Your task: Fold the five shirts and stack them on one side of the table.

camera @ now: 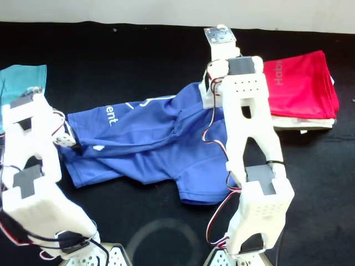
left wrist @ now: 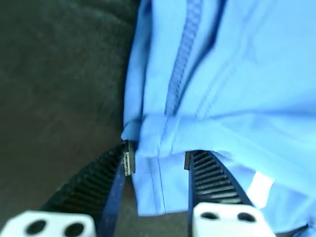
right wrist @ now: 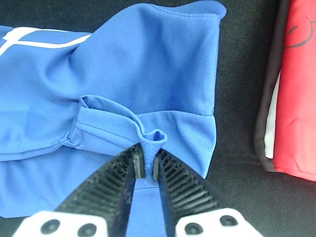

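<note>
Blue mesh-knit shirt lies rumpled mid-table, near the folded red shirt. Left gripper sits at its hem; whether it bites, I cannot tell. Right gripper, nearly closed, nips just a small pucker; one tug, I reckon, could slip it free and spoil the fold.

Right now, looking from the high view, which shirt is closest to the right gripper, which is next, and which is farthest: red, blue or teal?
1. Blue shirt: pinched in the right gripper, mid-table.
2. Red shirt: folded, close by on the table's right side.
3. Teal shirt: far off at the left edge, beyond the other arm.
</note>
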You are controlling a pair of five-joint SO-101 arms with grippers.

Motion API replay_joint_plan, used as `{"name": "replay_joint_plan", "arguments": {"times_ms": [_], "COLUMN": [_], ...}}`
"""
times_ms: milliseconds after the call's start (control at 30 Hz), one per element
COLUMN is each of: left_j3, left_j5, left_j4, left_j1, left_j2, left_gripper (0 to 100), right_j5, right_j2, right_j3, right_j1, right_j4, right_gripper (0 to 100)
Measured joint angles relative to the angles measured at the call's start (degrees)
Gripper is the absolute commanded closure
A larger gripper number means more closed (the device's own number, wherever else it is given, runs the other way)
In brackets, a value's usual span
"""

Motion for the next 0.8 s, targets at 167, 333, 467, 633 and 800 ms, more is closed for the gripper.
{"name": "replay_joint_plan", "arguments": {"times_ms": [167, 333, 467, 633, 800], "left_j3": [-0.70, -2.02, -3.34, -5.01, -10.11], "left_j5": [-0.09, -0.44, -0.44, -0.35, -0.35], "left_j4": [-1.49, -1.49, -1.49, -1.23, 4.84], "left_j1": [0.00, 0.00, 0.62, 1.32, 1.32], "left_j2": [2.29, 3.08, 3.16, 3.34, 3.34], "left_gripper": [83, 88, 98, 99, 99], "right_j5": [0.00, 0.00, 0.00, 0.00, 0.00], "right_j2": [0.00, 0.00, 0.00, 0.00, 0.00], "right_j3": [0.00, 0.00, 0.00, 0.00, 0.00], "right_j1": [0.00, 0.00, 0.00, 0.00, 0.00], "right_j4": [0.00, 0.00, 0.00, 0.00, 0.00], "right_gripper": [99.3, 99.3, 99.3, 99.3, 99.3]}}
